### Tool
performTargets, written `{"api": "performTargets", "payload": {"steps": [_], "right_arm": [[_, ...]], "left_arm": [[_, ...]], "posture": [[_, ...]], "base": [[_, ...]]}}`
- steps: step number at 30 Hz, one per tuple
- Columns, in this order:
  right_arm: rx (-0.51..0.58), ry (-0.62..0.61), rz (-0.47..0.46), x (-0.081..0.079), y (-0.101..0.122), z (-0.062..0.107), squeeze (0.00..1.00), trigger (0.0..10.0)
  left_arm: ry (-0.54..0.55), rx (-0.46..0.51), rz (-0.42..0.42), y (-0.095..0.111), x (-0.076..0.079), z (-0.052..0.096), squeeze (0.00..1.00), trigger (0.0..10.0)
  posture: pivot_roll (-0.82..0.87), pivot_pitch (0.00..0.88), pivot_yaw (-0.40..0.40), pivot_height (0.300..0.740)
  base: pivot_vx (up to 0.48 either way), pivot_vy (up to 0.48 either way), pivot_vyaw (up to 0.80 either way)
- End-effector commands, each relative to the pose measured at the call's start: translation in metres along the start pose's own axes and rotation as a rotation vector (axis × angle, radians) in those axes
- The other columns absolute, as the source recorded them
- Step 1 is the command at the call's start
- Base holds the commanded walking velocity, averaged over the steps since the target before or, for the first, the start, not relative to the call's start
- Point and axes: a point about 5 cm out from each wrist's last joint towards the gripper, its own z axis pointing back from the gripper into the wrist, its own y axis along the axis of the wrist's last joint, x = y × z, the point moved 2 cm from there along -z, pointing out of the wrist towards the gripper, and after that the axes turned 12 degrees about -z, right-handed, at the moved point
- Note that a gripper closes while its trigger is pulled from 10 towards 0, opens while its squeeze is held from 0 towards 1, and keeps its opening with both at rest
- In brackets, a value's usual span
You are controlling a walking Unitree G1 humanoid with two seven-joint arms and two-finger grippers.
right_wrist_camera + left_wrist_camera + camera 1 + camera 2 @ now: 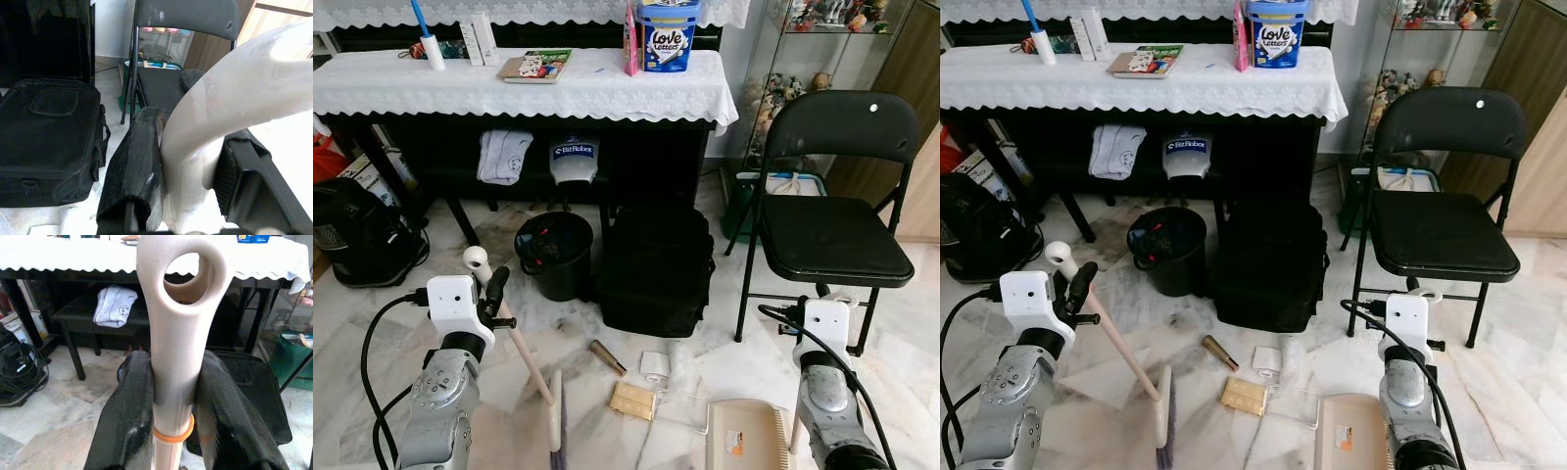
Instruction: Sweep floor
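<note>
Clamped between the black fingers point(129, 416) of the left gripper point(173, 396) is the cream plastic broom handle with a round hanging hole point(178, 328); its bristle head point(555, 423) rests on the marble floor point(558, 328) below. The right gripper point(188, 183) is closed around the pale curved dustpan handle point(220, 103), the beige dustpan point(747, 438) lying just beside it. Brown and white scraps point(633, 399) lie between both grippers.

Our right gripper point(188, 171) clamped on a pale handle

We see our two black fingers point(134, 166) pressed against either side of a curved cream-white handle point(220, 98) that arches up and away. Beyond them a black soft bag point(49, 142) lies on the marble floor point(110, 125), and just beside it stands a black folding chair point(186, 19)
</note>
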Motion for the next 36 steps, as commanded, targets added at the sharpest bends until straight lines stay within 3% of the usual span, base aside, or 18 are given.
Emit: {"api": "performTargets", "payload": {"steps": [1,8,10,18,25,29,32,36], "right_arm": [[0.008,0.019,-0.008,-0.005,0.002,-0.001,0.0,10.0],[0.014,0.036,-0.017,-0.011,0.003,-0.001,0.0,10.0],[0.017,0.043,-0.015,-0.013,0.005,-0.002,0.0,10.0],[0.036,0.049,-0.02,-0.013,0.01,-0.004,0.0,10.0],[0.037,0.051,-0.02,-0.013,0.01,-0.004,0.0,10.0],[0.038,0.052,-0.02,-0.013,0.01,-0.004,0.0,10.0],[0.036,0.054,-0.019,-0.013,0.009,-0.004,0.0,10.0],[0.037,0.056,-0.024,-0.015,0.011,-0.006,0.0,10.0]], "left_arm": [[0.014,0.042,-0.001,0.01,-0.004,-0.002,0.0,10.0],[-0.002,0.011,0.07,0.0,0.004,-0.009,0.0,10.0],[-0.026,-0.017,0.109,-0.01,0.013,-0.018,0.0,10.0],[-0.076,-0.058,0.094,-0.021,0.03,-0.034,0.0,10.0],[-0.114,-0.071,0.108,-0.024,0.038,-0.034,0.0,10.0],[-0.173,-0.107,0.232,-0.032,0.048,-0.033,0.0,10.0],[-0.182,-0.118,0.251,-0.034,0.049,-0.033,0.0,10.0],[-0.221,-0.154,0.339,-0.039,0.047,-0.031,0.0,10.0]], "posture": [[0.06,0.0,0.044,0.74],[0.06,0.0,0.036,0.74],[0.05,0.0,0.025,0.74],[0.02,0.0,0.015,0.74],[0.01,0.0,0.015,0.74],[0.01,0.0,0.007,0.74],[0.01,0.0,0.007,0.74],[0.02,0.0,0.006,0.74]], "base": [[0.0,0.0,0.0],[0.0,0.0,0.0],[0.0,0.0,0.0],[0.0,0.0,0.0],[0.0,0.0,0.0],[0.0,0.0,0.0],[0.0,0.0,0.0],[0.0,0.0,0.0]]}}
